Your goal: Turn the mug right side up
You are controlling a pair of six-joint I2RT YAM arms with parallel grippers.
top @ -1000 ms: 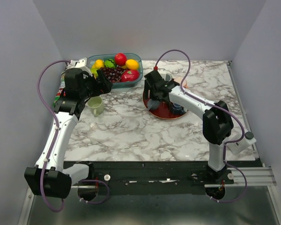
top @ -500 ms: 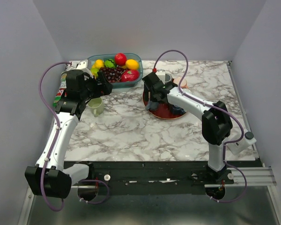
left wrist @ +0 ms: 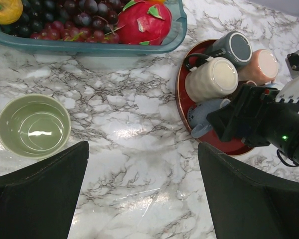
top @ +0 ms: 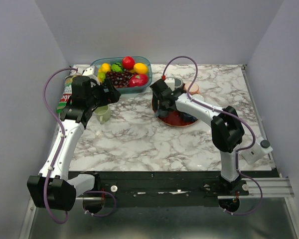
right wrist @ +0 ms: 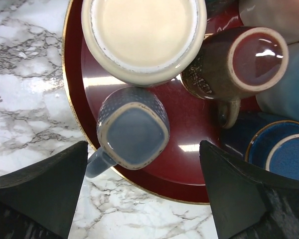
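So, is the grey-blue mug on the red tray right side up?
No, the grey-blue mug on the red tray turns its closed base up toward the right wrist camera.

Eight mugs can be counted. One green mug [left wrist: 34, 126] stands alone at nine o'clock on the table. Five sit on the single red plate [right wrist: 189, 169]: one cream mug [right wrist: 143, 35], one grey-blue mug [right wrist: 133, 133], one maroon-brown mug [right wrist: 249, 59], one dark blue mug [right wrist: 284, 154] and one light blue mug. One dark grey mug [left wrist: 234, 46] and one peach mug [left wrist: 261, 65] are at the plate's one o'clock edge.

One teal bin [left wrist: 65, 46] at eleven o'clock holds one bunch of grapes [left wrist: 65, 20], one dragon fruit [left wrist: 144, 22], one red apple [top: 128, 62] and one green fruit [top: 117, 67]. It also holds two yellow ones: a yellow fruit [top: 105, 67] at its nine o'clock end and a second yellow fruit [top: 140, 68] at three o'clock.
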